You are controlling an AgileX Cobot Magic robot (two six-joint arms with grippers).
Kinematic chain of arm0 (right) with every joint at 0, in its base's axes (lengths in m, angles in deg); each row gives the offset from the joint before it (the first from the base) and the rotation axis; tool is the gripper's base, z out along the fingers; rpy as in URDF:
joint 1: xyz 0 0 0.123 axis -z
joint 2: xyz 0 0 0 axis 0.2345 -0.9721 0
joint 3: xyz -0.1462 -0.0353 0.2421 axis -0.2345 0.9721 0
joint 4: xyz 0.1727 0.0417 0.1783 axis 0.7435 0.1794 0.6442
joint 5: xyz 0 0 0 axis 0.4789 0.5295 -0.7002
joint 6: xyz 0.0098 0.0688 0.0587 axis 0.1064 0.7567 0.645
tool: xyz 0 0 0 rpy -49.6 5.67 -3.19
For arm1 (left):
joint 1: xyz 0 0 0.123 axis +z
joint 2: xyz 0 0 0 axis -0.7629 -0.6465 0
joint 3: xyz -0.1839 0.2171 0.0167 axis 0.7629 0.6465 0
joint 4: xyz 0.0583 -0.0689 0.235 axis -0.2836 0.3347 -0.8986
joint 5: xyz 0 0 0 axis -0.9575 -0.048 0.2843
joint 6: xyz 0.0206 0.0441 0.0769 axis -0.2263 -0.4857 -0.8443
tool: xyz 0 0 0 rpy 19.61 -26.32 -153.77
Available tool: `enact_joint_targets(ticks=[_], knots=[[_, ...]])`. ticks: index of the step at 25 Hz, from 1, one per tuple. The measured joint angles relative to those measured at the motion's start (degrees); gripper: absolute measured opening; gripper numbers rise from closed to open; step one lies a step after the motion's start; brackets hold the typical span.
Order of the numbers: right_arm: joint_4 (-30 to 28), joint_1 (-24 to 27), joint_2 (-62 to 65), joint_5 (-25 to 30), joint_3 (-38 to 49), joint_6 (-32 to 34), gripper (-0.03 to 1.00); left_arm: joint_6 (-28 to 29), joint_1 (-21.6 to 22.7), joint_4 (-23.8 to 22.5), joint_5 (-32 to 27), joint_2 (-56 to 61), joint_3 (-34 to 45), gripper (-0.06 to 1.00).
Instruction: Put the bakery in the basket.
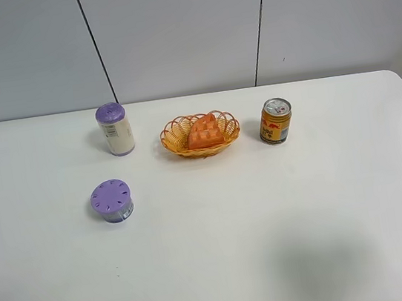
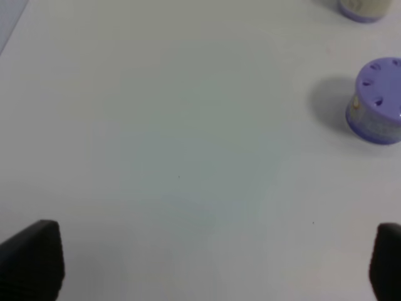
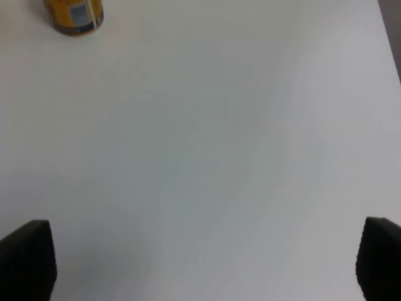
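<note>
Wide-open left gripper (image 2: 213,266) and right gripper (image 3: 207,260) hover empty; at 12 o'clock, light, stiff-looking waffle wedge (image 1: 204,132), graspable by its edges, lies in wicker basket (image 1: 172,133).

Orange-brown grid-dented bakery (image 1: 204,133) – orange-yellow woven basket (image 1: 173,141); yellow-red can (image 1: 275,120); purple-lidded containers (image 1: 111,200); white table (image 1: 271,223).
</note>
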Motion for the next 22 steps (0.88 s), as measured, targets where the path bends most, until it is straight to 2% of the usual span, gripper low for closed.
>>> enact_joint_targets(ticks=[10, 22], knots=[[0.0, 0.0, 13.5, -0.6, 0.5, 0.0, 0.95, 0.0, 0.0, 0.0, 0.0, 0.0, 0.0, 0.99], [0.0, 0.0, 14.2, -0.6, 0.5, 0.0, 0.95, 0.0, 0.0, 0.0, 0.0, 0.0, 0.0, 0.99]])
